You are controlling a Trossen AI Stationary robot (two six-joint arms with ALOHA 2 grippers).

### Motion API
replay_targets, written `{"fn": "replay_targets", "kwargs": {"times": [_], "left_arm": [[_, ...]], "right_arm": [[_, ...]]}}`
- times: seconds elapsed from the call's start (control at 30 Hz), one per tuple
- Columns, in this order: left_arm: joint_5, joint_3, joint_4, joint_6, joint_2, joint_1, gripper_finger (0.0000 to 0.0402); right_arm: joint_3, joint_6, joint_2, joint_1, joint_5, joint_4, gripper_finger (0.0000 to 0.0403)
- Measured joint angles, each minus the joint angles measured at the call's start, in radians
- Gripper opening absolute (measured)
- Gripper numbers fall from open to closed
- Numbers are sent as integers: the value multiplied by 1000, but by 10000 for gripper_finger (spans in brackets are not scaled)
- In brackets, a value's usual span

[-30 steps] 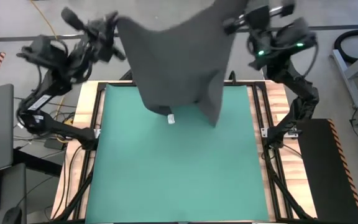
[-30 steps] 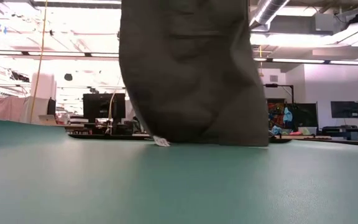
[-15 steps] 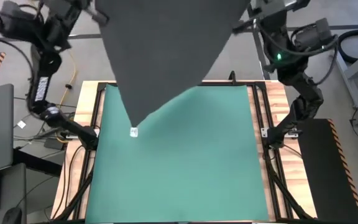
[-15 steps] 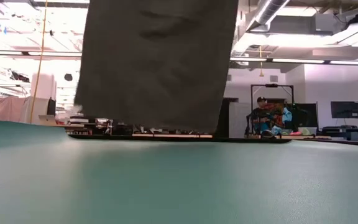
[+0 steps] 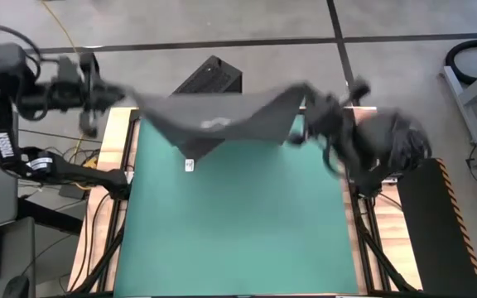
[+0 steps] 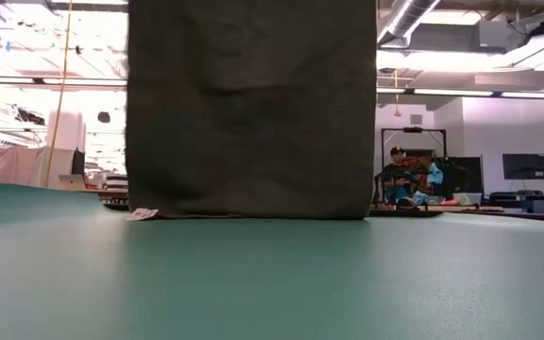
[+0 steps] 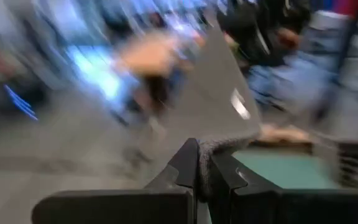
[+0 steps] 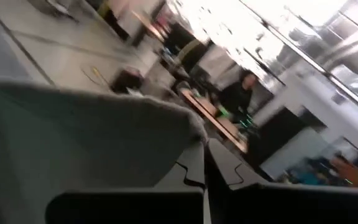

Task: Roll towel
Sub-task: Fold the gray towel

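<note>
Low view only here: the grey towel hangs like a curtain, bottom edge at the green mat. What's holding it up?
Observer: Both claws. The left claw is shut on one top corner of the towel, the right claw on the other.
Operator: Where over the mat?
Observer: At the far end of the green mat, stretched across most of its width.
Operator: Whose side is the tag on?
Observer: The white tag hangs on the left arm's side.

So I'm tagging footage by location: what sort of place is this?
Probably a robotics lab or workshop: exposed ceiling ducts, a person seated at a bench beside monitors, and a green mat on the work table.
</note>
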Motion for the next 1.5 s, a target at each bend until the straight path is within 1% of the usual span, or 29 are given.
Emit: {"fn": "replay_targets", "kwargs": {"times": [0.03,0.13,0.17,0.27,0.33,0.43,0.47,0.5,0.53,0.6,0.7,0.77,0.8,0.9,0.97,1.0,1.03,1.07,1.13,1.2,1.27,1.33,1.4,1.43,1.47,1.5], "left_arm": [[10,0,-79,-59,-4,-11,0],[20,-3,-299,-211,-7,-42,0],[14,-17,-324,-251,-8,-51,0],[27,-117,-272,-345,-51,-79,0],[52,-187,-197,-394,-76,-93,0],[94,-282,-173,-489,-107,-120,0],[92,-310,-153,-494,-112,-130,0],[64,-337,-131,-490,-115,-140,0],[13,-358,-112,-471,-118,-146,0],[-120,-386,-63,-383,-114,-147,0],[-311,-401,14,-189,-87,-146,0],[-396,-400,102,-65,-62,-145,0],[-426,-396,149,-1,-48,-138,0],[-537,-377,317,275,1,-72,0],[-622,-364,466,468,43,3,0],[-643,-358,555,568,69,52,0],[-642,-354,648,664,94,102,0],[-619,-349,742,760,120,152,0],[-525,-328,928,928,181,243,0],[-426,-276,1089,1056,259,315,0],[-364,-183,1183,1149,343,364,0],[-337,-46,1197,1178,434,391,0],[-307,95,1173,1127,511,411,0],[-285,87,1230,1106,513,417,0],[-236,32,1338,1103,491,418,0],[-194,1,1364,1086,469,423,0]], "right_arm": [[-1,87,10,36,0,-53,12],[-1,336,45,125,2,-129,12],[-1,393,58,144,4,-147,12],[-1,507,99,204,4,-154,12],[-1,570,126,233,4,-153,12],[-1,636,148,271,3,-130,12],[-1,640,148,278,3,-129,12],[-1,641,148,275,3,-131,12],[-1,641,145,261,3,-138,12],[-1,614,134,218,3,-174,12],[-1,545,113,97,3,-272,12],[-1,532,90,-12,-7,-356,11],[-1,531,74,-83,-34,-390,11],[-1,513,26,-347,-205,-435,11],[0,442,12,-547,-345,-373,11],[0,390,10,-638,-422,-309,11],[0,331,11,-723,-515,-232,11],[0,276,15,-798,-584,-148,11],[-2,181,16,-920,-706,40,11],[0,117,20,-992,-752,208,11],[4,52,21,-1031,-759,343,11],[22,-29,25,-1059,-762,415,11],[29,-102,23,-1055,-772,471,11],[24,-132,13,-1045,-775,507,11],[25,-163,5,-1034,-777,517,11],[30,-189,-3,-1022,-780,528,11]]}}
